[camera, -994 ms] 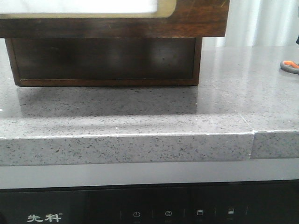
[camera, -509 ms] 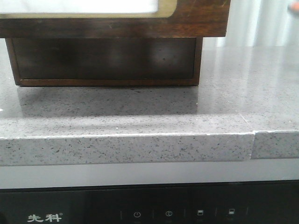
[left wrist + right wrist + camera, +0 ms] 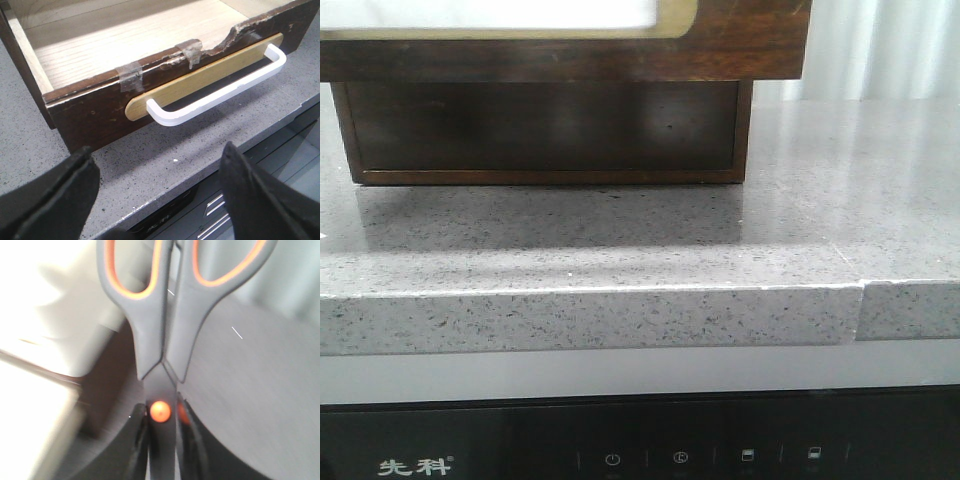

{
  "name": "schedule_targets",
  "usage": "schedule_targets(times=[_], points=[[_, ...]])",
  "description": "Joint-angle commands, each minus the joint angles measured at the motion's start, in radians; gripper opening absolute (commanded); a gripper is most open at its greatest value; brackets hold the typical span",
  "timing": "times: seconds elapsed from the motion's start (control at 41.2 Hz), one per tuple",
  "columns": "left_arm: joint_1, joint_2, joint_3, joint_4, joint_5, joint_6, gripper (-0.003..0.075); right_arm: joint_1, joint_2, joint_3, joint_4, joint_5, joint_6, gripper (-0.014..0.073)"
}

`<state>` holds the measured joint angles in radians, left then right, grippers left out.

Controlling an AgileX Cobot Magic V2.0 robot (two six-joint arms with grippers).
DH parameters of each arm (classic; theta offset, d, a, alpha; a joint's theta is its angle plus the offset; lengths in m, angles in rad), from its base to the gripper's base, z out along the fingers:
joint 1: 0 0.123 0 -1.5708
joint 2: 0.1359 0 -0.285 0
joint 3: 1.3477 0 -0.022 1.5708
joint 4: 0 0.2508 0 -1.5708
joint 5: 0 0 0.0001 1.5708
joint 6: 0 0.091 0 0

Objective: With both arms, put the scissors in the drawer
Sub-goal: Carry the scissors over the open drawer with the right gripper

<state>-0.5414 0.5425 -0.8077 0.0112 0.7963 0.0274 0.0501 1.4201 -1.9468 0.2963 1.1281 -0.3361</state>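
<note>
The scissors [image 3: 152,335], dark grey with orange-lined loops and an orange pivot, stand in my right gripper [image 3: 161,416], which is shut on them just below the handles; this view is blurred. They do not show in the front view. The drawer [image 3: 745,45], dark brown with a white handle on its front, juts out over the cabinet's lower part [image 3: 540,130]. In the left wrist view the drawer [image 3: 95,110] is pulled open, its pale wood floor bare, with a white bar handle [image 3: 220,87] on a tan plate. My left gripper [image 3: 156,160] is open and empty above the counter in front of that handle.
The grey speckled counter [image 3: 620,250] has its front edge [image 3: 590,315] close to the drawer front, with a seam at the right. Below it is a black appliance panel [image 3: 620,455]. The drawer's top edge is chipped and taped [image 3: 190,50]. A pale curtain hangs behind at the right.
One second ago the scissors' orange and grey handle showed at the front view's right edge on the counter. It has left that view. The cabinet and drawer have not moved.
</note>
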Motion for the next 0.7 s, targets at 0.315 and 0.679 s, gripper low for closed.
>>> schedule_targets(times=[0.315,0.679], points=[[-0.009,0.005,-0.03,-0.001,-0.084,-0.01,0.0491,0.371,0.002,-0.079,0.198,-0.078,-0.363,0.0019],[-0.009,0.005,-0.03,-0.001,-0.084,-0.01,0.0491,0.495,0.179,-0.079,0.166,-0.042,-0.497,0.002]])
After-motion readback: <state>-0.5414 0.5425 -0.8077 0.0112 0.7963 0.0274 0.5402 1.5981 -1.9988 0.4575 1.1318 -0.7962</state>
